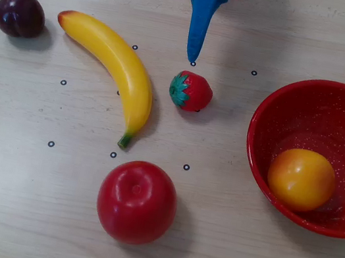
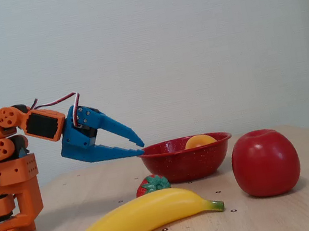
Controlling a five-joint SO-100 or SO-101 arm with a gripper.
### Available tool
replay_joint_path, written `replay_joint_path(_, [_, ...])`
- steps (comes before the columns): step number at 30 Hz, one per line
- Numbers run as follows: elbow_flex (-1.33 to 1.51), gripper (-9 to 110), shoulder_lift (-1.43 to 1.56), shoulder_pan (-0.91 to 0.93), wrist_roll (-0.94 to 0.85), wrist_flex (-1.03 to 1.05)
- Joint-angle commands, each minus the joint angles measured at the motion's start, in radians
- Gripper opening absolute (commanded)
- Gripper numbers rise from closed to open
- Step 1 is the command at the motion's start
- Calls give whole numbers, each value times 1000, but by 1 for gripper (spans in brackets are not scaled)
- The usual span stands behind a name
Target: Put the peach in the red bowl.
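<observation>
The yellow-orange peach [image 1: 302, 179] lies inside the red bowl [image 1: 270, 111] at the right of the overhead view. In the fixed view only the top of the peach [image 2: 199, 140] shows above the rim of the red bowl [image 2: 181, 166]. My blue gripper [image 2: 142, 148] hovers low over the table just left of the bowl's rim. Its jaws stand a little apart with nothing between them. From above, the gripper [image 1: 192, 58] reaches in from the top edge, its tip just behind the strawberry.
A strawberry [image 1: 191, 91] lies under the gripper tip. A banana [image 1: 118, 66] and a dark plum [image 1: 20, 14] lie to the left, and a big red apple [image 1: 137, 201] sits at the front. The orange arm base [image 2: 13, 194] stands at the fixed view's left.
</observation>
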Motion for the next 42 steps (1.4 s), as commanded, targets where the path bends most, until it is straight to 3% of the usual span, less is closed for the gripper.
replay_joint_path(1, [9,0,17,18,-35,29])
replay_joint_path(12, [11,0,17,31,-137,270])
replay_joint_path(42, [9,0,17,29,-147,285])
